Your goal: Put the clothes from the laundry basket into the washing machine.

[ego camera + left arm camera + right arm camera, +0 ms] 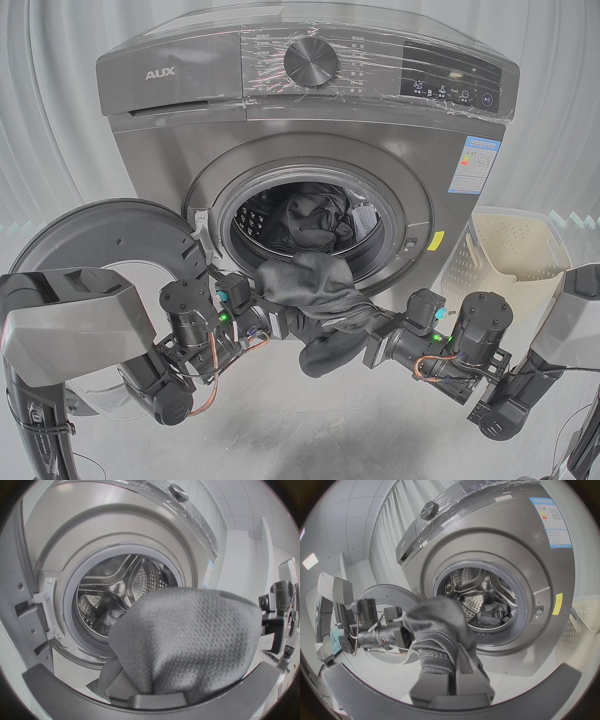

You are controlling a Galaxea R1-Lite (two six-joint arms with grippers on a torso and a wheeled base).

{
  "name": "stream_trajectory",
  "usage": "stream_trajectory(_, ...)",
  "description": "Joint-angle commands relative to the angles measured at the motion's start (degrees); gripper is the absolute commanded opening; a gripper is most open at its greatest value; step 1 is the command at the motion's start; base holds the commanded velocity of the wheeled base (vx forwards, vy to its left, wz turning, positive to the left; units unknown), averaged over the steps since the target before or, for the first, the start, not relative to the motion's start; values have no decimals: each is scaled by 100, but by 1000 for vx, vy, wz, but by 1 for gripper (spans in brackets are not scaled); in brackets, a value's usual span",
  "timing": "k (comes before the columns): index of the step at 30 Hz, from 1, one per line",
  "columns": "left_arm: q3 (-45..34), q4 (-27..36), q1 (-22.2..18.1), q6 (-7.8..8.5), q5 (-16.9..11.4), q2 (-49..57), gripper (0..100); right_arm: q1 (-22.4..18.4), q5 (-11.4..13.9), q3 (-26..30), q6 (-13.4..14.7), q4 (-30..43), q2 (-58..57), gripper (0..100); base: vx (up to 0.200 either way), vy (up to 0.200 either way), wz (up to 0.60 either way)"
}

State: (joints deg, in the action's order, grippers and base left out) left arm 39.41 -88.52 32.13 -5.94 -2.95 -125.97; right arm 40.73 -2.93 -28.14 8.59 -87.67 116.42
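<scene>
Head view showed us the dark garment [312, 284] slung crosswise between left claw [282, 323] and right claw [367, 331], before the open washing machine [175, 156], a fold drooping floorward. Right claw was clamped on it; left claw was too.

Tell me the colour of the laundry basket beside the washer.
The laundry basket is cream, perforated; head view shows it best.

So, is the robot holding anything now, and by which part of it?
Yes: one dark garment, held between both arms. The left gripper grips one end, the right gripper the other end, at a ribbed band.
</scene>
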Motion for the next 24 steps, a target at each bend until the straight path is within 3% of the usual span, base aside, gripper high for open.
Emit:
stream_trajectory(1, -100, -8, 30, -22, -4, 283, 0, -12, -6, 177, 2, -13, 74, 0, 0, 0, 0)
stream_trajectory(6, -127, -8, 47, -39, 66, 406, 0, 49, 20, 168, 11, -57, 56, 0, 0, 0, 0)
stream_trajectory(7, -136, -8, 56, -39, 93, 432, 0, 58, 20, 168, 11, -57, 56, 100, 0, 0, 0)
stream_trajectory(10, -136, -8, 65, -65, 102, 485, 0, 58, 20, 194, 63, -48, 39, 100, 0, 0, 0)
stream_trajectory(14, -250, -8, 100, -171, 102, 802, 0, 49, 99, 1021, 37, -57, 30, 100, 0, 0, 0)
stream_trajectory(19, -689, -8, 179, -162, 66, 1180, 0, 23, 380, 1882, 19, -66, 65, 100, 0, 0, 0)
stream_trajectory(24, -1243, -17, 206, -171, 31, 1593, 0, -12, 398, 1979, 28, -74, -23, 100, 0, 0, 0)
